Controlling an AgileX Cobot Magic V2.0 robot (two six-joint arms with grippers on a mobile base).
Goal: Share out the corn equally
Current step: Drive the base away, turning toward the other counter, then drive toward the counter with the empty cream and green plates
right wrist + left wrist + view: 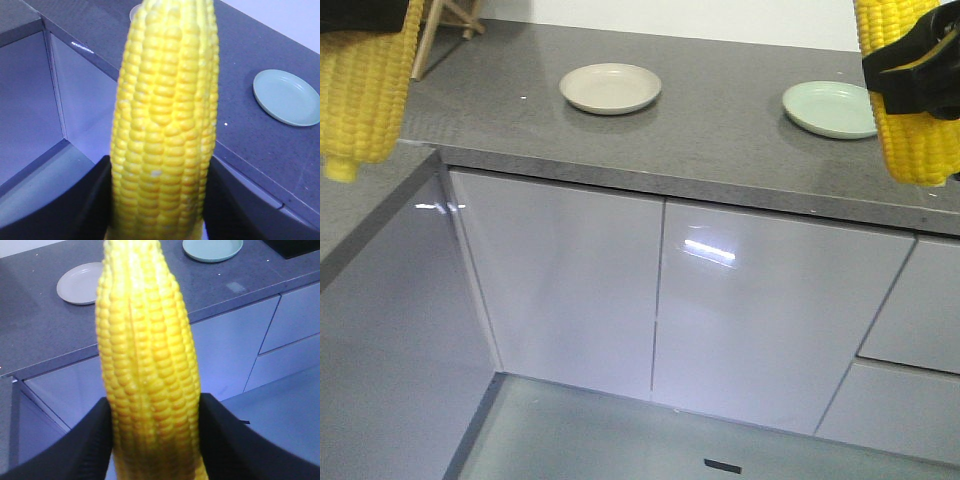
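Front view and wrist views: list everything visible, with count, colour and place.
Corn: two, yellow; left cob and right cob, each held in the air.
Plates: two, empty, on the countertop; beige plate to the left, pale green plate to the right.
Countertop: one, speckled grey.
Cabinet doors: glossy pale grey, under the countertop.
Wooden legs: light brown, far left.
Left gripper: black, shut on left cob.
Right gripper: black, shut on right cob.

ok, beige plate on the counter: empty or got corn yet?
Empty: the beige plate shows a bare surface. The left pincer grips one cob, the right pincer the other.
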